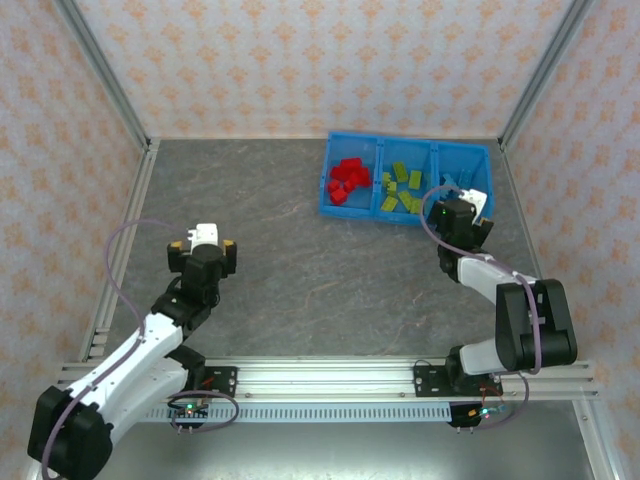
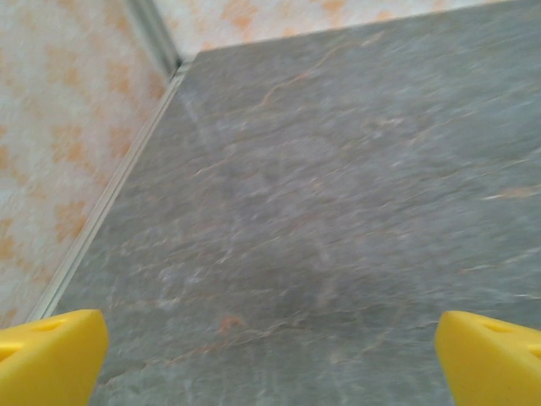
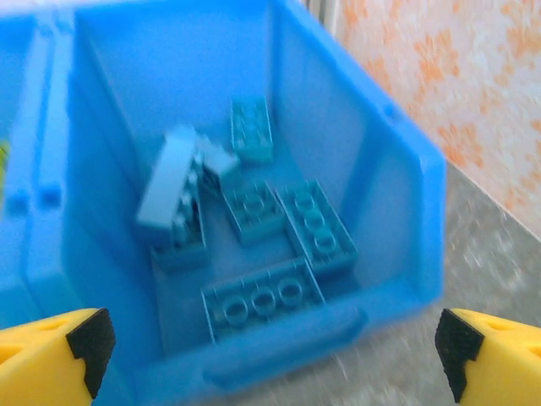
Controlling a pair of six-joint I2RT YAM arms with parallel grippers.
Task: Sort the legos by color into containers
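Desk (image 1: 280, 260): grey stone-look, orange-patterned wallpaper (image 1: 300, 60) all round.
Right claw (image 3: 270, 342): spread wide, empty, right above light blue legos (image 3: 313, 224) in bin (image 3: 406, 169).
Left claw (image 2: 270, 355): spread, empty, well left of bin.

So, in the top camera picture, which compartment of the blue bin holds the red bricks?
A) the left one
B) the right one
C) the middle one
A: the red bricks lie in the left compartment of the bin. The yellow-green bricks fill the middle one, and the light blue bricks lie in the right one.
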